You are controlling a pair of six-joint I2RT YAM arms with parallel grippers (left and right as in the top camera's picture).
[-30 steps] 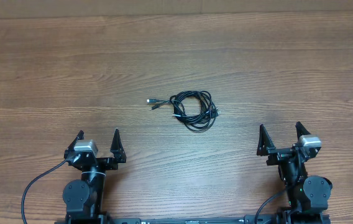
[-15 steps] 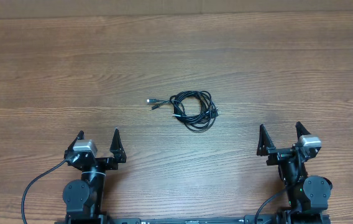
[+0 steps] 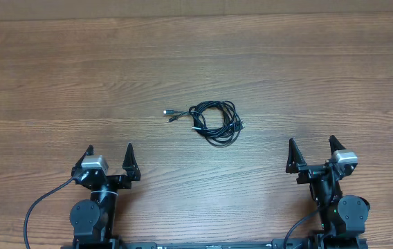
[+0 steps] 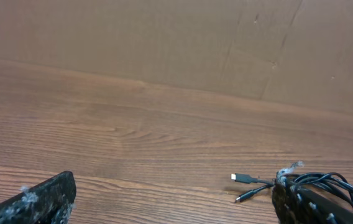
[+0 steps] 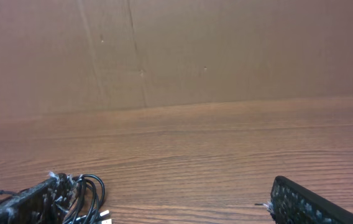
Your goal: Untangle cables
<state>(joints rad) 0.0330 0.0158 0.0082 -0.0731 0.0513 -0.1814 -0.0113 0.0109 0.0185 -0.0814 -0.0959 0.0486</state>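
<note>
Black two-finger left gripper [image 3: 109,148] sitting at near left of the brown wood-grain table [image 3: 58,76], jaws spread wide, grasping nothing; thin black cables [image 3: 216,122] lying mid-table in a loose coil, small plug ends trailing left, well apart from both arms; black right gripper [image 3: 312,140] sitting near right, likewise splayed and empty.

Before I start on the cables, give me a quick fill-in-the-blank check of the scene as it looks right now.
1. The left gripper and the right gripper both stand ___.
2. The cables are ___ in colour.
3. They lie bundled on the ___ table, and neither gripper touches them.
Missing words: open; black; wooden.
</note>
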